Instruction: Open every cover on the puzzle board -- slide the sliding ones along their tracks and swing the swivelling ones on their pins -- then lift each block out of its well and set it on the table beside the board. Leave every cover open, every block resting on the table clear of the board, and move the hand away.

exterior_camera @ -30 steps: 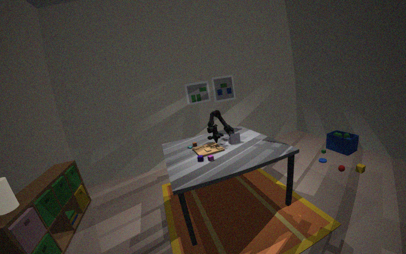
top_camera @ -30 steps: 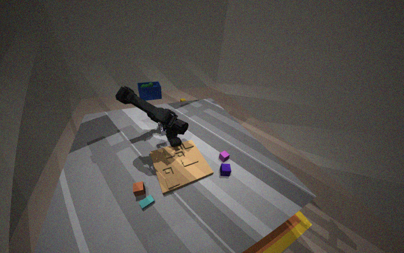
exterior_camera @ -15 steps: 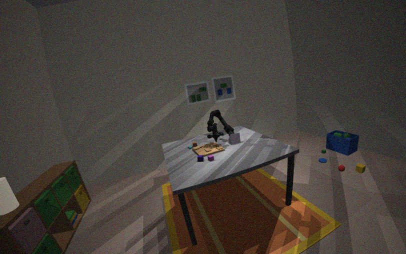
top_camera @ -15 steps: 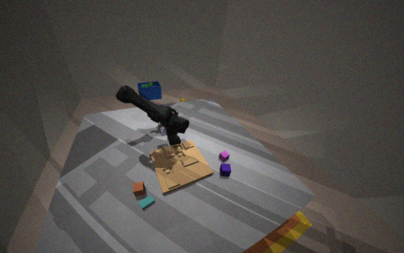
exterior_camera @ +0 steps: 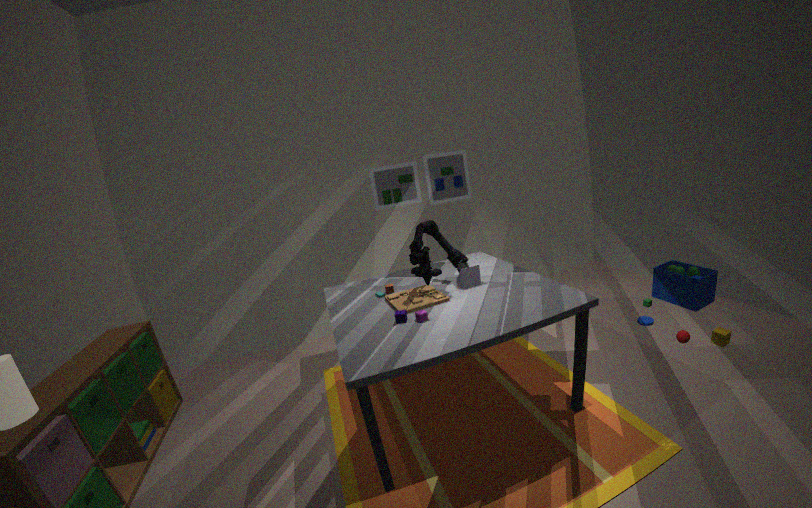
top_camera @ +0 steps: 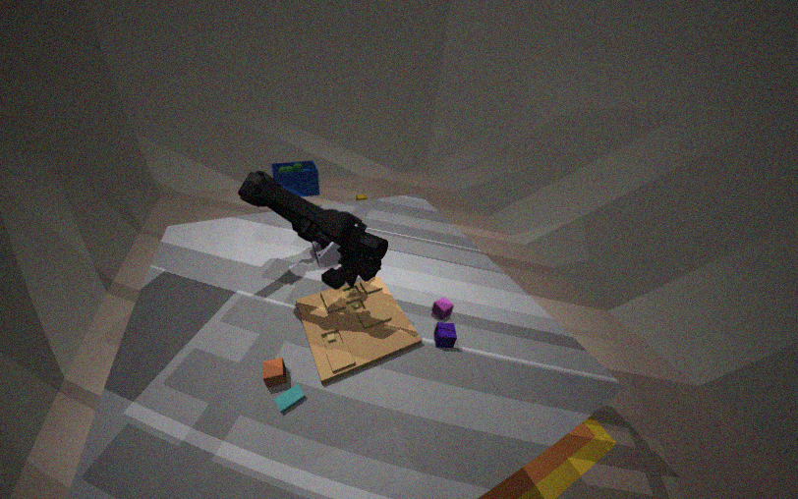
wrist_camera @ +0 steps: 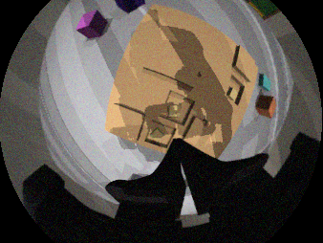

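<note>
Hovering: gripper [top_camera: 346, 281], fingers pressed together, holding nothing, above upper edge of board [top_camera: 376, 335] at frame centre. Four blocks on table: pink [top_camera: 442, 306], purple [top_camera: 445, 334] right; orange [top_camera: 273, 371], teal [top_camera: 289, 397] lower left. Advice: push remaining cover with closed tip, low, along its track.

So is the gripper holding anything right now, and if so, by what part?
Nothing is held. The gripper is shut on nothing, above the far edge of the puzzle board.
</note>
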Available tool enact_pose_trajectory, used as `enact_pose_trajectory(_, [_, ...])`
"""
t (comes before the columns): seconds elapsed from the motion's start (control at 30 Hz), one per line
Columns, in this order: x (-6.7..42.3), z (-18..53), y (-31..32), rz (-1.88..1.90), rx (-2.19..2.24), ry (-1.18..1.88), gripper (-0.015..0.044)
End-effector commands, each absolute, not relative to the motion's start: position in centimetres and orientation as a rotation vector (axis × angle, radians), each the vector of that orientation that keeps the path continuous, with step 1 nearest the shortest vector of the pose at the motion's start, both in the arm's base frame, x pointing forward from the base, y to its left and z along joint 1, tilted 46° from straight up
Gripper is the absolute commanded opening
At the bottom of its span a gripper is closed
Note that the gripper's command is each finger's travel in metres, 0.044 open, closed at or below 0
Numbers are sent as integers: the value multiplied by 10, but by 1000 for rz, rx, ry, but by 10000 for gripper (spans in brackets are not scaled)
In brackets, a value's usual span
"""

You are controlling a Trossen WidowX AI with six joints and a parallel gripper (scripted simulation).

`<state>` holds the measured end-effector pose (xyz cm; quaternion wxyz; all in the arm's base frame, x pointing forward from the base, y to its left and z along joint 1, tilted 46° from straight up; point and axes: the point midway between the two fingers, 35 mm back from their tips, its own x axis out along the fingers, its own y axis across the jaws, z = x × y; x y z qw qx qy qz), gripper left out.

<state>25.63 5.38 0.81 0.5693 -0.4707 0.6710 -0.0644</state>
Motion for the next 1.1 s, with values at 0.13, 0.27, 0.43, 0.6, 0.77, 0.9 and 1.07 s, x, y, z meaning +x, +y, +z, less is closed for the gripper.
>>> enact_pose_trajectory(0.13, [289, -11, 84, -870, -256, 1210, 0])
enact_pose_trajectory(0.27, [298, -18, 93, -1032, -21, 1068, 0])
enact_pose_trajectory(0.43, [308, -26, 103, -1196, 248, 886, 0])
enact_pose_trajectory(0.6, [316, -34, 111, -1338, 518, 685, 0])
enact_pose_trajectory(0.77, [317, -35, 112, -1358, 559, 652, 0])
enact_pose_trajectory(0.9, [317, -35, 112, -1358, 559, 652, 0])
enact_pose_trajectory(1.07, [317, -35, 112, -1358, 559, 652, 0])
